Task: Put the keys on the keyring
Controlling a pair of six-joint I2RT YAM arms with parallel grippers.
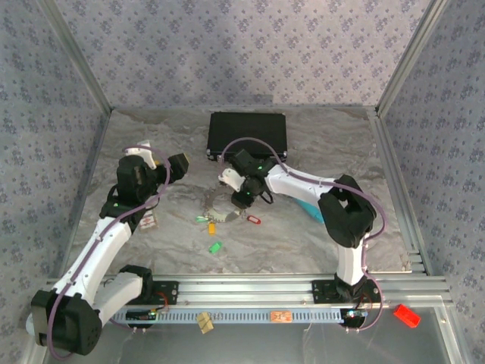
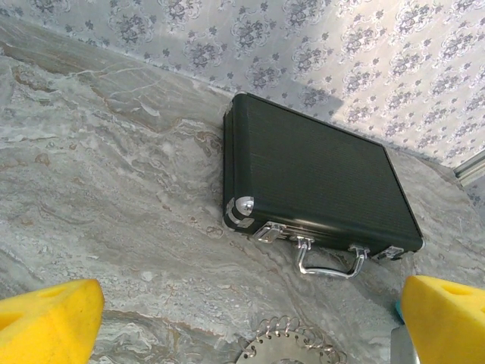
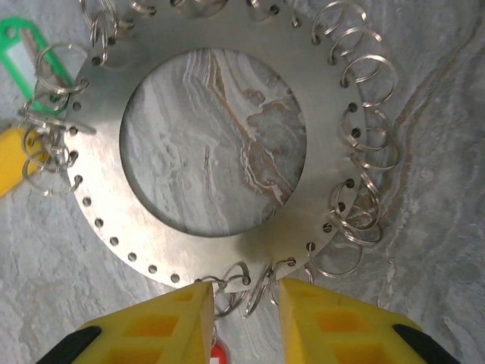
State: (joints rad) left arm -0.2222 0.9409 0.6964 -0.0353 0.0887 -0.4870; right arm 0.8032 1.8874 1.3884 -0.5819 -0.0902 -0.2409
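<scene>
top view: the keyring point(image 1: 215, 200) lies flat on the marble table point(image 1: 318, 243) near centre, at 6 o'clock from the black case point(image 1: 247, 135). it is a round disc, so it has no long axis of its own. the right gripper point(image 3: 242, 318) hangs directly over its rim. in the right wrist view the yellow fingers point(image 3: 151, 334) stand a narrow gap apart. small split rings point(image 3: 242, 284) at the disc's 6 o'clock edge sit just off the tips, and we see nothing clamped. two keys rest against rim rings at 9 to 10 o'clock, though we cannot tell whether they are threaded on: a green key point(image 3: 17, 42), long axis 11 to 5 o'clock with its ring end toward the disc, and a yellow key point(image 3: 9, 163), long axis 8 to 2 o'clock. loose on the table, top view: a red key point(image 1: 254, 220) at 4 o'clock from the keyring, long axis 10 to 4 o'clock, and a second green key point(image 1: 215, 247) at 6 o'clock, long axis roughly 8 to 2 o'clock. the left gripper point(image 2: 246, 307) is spread wide, holding nothing and facing the case.
</scene>
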